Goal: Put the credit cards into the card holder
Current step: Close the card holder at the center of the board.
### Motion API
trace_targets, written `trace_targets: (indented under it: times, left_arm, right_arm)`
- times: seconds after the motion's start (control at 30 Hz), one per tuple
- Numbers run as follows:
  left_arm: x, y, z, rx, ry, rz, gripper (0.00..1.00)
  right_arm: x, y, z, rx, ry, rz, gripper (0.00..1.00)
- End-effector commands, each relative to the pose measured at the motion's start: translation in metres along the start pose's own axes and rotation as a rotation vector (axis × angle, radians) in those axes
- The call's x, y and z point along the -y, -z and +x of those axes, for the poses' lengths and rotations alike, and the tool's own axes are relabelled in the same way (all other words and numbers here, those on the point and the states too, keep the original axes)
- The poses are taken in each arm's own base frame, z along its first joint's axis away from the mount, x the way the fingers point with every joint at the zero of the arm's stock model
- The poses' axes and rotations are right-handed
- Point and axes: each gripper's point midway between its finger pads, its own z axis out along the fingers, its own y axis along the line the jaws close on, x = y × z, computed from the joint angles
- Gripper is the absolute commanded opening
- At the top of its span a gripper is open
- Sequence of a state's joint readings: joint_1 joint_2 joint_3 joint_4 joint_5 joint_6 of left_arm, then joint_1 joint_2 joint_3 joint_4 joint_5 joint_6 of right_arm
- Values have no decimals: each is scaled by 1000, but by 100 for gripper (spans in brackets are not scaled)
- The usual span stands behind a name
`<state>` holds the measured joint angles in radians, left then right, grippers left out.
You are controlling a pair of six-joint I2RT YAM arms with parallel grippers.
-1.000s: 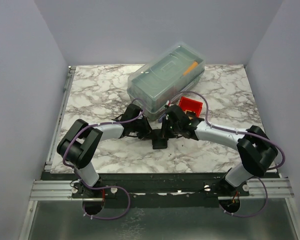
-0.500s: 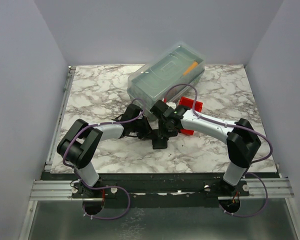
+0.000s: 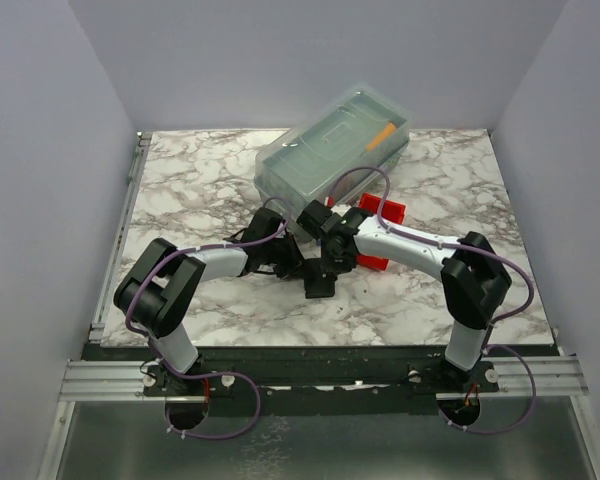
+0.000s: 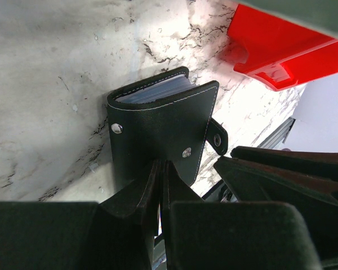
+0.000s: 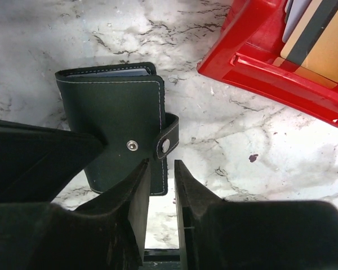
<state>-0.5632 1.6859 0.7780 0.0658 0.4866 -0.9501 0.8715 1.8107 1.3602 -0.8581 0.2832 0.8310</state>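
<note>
Since the earlier frame the right arm has swung inward. This has carried the right gripper (image 5: 162,167) only a little way, still beside the red bin (image 5: 270,73) and close to the card holder (image 5: 115,112). The left arm has not shifted.

Left gripper (image 4: 159,171): fingers together, clamped on the holder's near cover edge.

Right gripper: fingers a narrow gap apart, gripping nothing. The snap strap (image 5: 168,140) lies just ahead of its tips.

The holder rests folded but unsnapped on the marble table (image 5: 242,169), between both hands.

Judgement: the holder is light, with soft covers that will flex. The best hold is the free cover edge by the strap.

The credit cards (image 5: 321,50) sit in the bin, ahead and to the right of the right gripper. They look thin, stiff and slick, so should be pinched by an edge. The bin wall is close, with bare marble to that gripper's right.
</note>
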Motion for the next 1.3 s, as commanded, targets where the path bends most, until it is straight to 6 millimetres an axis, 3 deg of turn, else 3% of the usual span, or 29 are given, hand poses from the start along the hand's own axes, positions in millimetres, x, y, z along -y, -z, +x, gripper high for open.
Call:
trace_targets:
  times: [0.0, 0.2, 0.83, 1.1, 1.27]
  left_arm:
    - [-17, -12, 13, -32, -37, -61, 8]
    - [-17, -11, 13, -33, -37, -60, 8]
    - [-19, -12, 14, -34, -36, -65, 8]
    - [-20, -12, 14, -33, -36, -66, 8]
    - [-20, -12, 14, -34, -36, -67, 8]
  right_arm:
    - [-4, -4, -11, 41, -2, 35, 26]
    - [-3, -5, -14, 51, 1, 52, 19]
    - [1, -14, -11, 30, 19, 100, 18]
    - [5, -14, -12, 33, 9, 127, 1]
    - [5, -10, -12, 56, -12, 86, 0]
